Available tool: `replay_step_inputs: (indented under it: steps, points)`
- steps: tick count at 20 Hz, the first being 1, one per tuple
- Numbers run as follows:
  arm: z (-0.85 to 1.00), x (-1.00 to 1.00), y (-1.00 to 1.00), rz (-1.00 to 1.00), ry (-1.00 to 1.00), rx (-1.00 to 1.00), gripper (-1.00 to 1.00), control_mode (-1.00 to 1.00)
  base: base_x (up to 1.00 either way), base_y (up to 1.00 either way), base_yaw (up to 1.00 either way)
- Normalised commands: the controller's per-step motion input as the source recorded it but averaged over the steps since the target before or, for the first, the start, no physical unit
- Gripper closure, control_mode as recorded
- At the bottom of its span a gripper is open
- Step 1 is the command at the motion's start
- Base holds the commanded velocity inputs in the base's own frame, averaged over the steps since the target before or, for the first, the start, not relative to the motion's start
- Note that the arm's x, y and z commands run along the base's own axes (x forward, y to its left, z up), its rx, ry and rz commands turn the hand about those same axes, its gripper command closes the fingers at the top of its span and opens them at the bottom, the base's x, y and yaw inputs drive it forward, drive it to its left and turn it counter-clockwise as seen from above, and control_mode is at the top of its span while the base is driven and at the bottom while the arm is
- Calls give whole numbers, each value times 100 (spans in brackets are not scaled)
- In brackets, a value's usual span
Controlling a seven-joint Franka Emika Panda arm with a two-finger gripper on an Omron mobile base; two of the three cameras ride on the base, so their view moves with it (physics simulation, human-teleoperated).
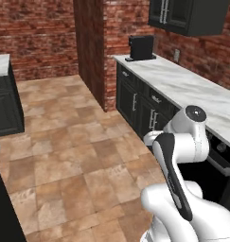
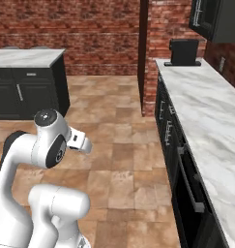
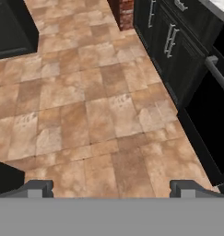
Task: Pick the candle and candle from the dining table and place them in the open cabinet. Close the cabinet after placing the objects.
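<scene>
Hand view: gripper (image 3: pixel 111 188) wide open, nothing held, over tile floor (image 3: pixel 85 115); base views: one black box (image 1: pixel 141 47) on counter (image 1: pixel 192 87); one wall cabinet (image 1: pixel 190 15).

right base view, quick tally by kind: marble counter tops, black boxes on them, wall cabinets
marble counter tops: 2
black box: 1
wall cabinet: 1
total: 4

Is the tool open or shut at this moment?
Open: in the hand view the tool has its two dark fingertips far apart, with bare floor tiles between them.
</scene>
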Motion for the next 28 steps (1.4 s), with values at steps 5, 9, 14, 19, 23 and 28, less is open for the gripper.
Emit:
replay_step_inputs:
  steps: [5, 9, 14, 19, 23, 28]
  points:
    - [0, 0, 0, 0, 0, 0, -100, 100, 100, 34, 7]
    - [0, 0, 0, 0, 0, 0, -100, 100, 100, 32, -2]
    - [0, 0, 0, 0, 0, 0, -100, 100, 100, 53, -8]
    - [0, 0, 0, 0, 0, 0, -100, 100, 99, 72, -16]
    - [0, 0, 0, 0, 0, 0, -100, 100, 95, 89, -11]
    - [0, 0, 0, 0, 0, 0, -100, 100, 76, 98, -1]
